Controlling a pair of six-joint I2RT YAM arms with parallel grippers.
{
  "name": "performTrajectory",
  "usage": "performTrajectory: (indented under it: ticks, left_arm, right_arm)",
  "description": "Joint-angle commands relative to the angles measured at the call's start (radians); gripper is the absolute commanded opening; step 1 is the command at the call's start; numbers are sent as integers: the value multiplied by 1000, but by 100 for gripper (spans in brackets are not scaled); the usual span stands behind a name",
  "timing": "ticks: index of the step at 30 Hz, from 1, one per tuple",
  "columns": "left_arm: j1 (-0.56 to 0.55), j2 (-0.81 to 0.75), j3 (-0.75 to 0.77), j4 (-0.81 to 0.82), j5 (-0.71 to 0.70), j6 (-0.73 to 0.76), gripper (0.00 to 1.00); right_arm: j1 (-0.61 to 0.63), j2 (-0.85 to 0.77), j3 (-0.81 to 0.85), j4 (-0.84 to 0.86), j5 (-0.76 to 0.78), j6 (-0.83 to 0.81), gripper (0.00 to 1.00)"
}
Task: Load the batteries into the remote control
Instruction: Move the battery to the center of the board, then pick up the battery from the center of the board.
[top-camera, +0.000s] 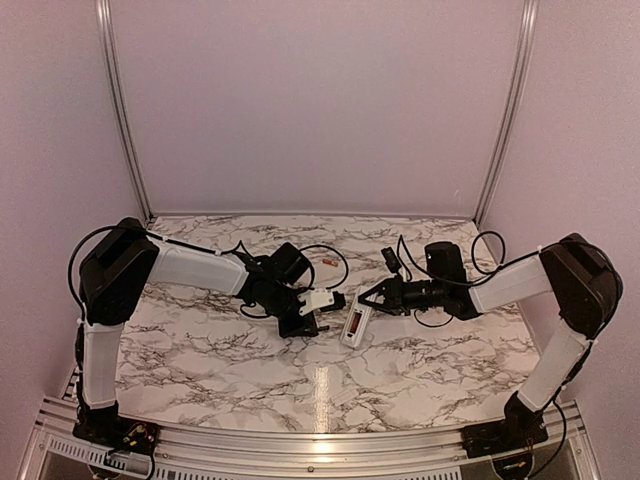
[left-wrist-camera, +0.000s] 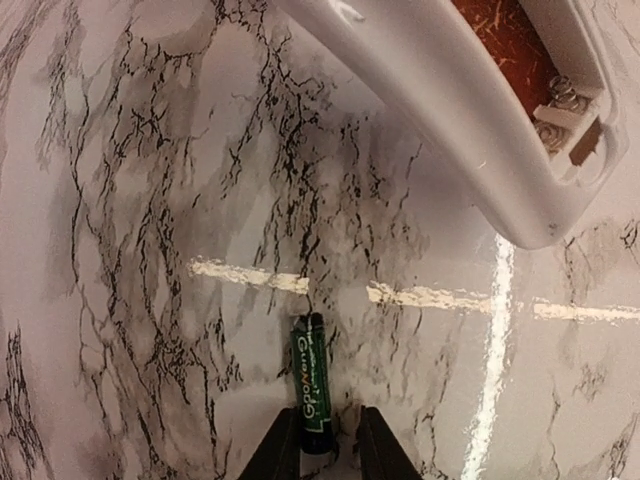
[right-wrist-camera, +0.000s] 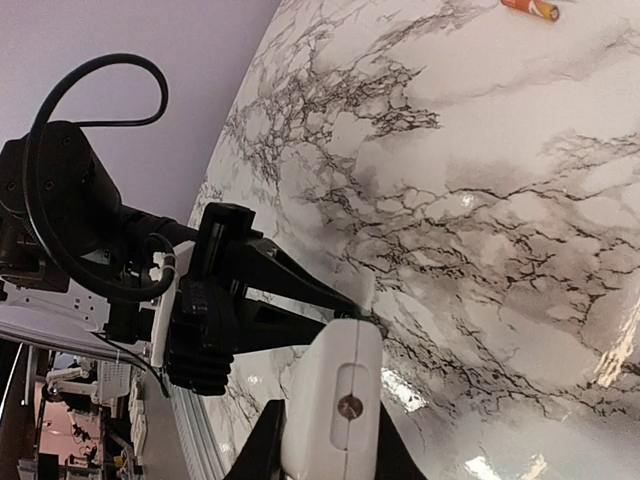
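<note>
remote control (top-camera: 354, 326) is mid-table, back up, one end clamped in the right gripper (right-wrist-camera: 326, 447); left gripper (left-wrist-camera: 325, 455) is closing around the green battery (left-wrist-camera: 311, 385), which points straight ahead; open bay (left-wrist-camera: 520, 60) lies ahead-right, angled across that axis

Top: high behind left pincer (left-wrist-camera: 328, 435) and right pincer (right-wrist-camera: 330, 440), facing down; 2 wrist views: close ahead, apparently sharing remote control (left-wrist-camera: 450, 110).

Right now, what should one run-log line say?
left gripper: green cylindrical battery between jaws | right gripper: shut on flat white plastic remote
</note>
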Motion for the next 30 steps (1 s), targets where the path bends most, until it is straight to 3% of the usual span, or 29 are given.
performTrajectory:
  ticks: [1,5,10,18,19,24,27,30]
  left_arm:
    - [-12,77,1,-87,-43,-5,17]
    - [-21,60,-22,-56,-41,-27,14]
    - [-45,82,2,-49,-89,-48,22]
    - [-55,77,-8,-19,-153,-108,4]
    - [-54,63,-19,-6,-165,-136,0]
    - [-55,-44,-81,55,-179,-373,0]
    - [-55,-133,-148,93,-84,-510,0]
    - [-57,-251,-281,241,59,-690,0]
  right_arm:
    - [-11,-23,-6,-5,-3,-11,0]
    - [-14,-28,-10,-13,-2,-15,0]
    - [-14,-30,-11,-15,-1,-16,0]
    - [-15,-46,-23,-24,7,-13,0]
    - [-15,-48,-27,-18,6,-6,0]
    - [-15,-56,-56,25,14,48,0]
    - [-15,-58,-77,60,21,92,0]
    - [-6,-60,-95,86,32,121,0]
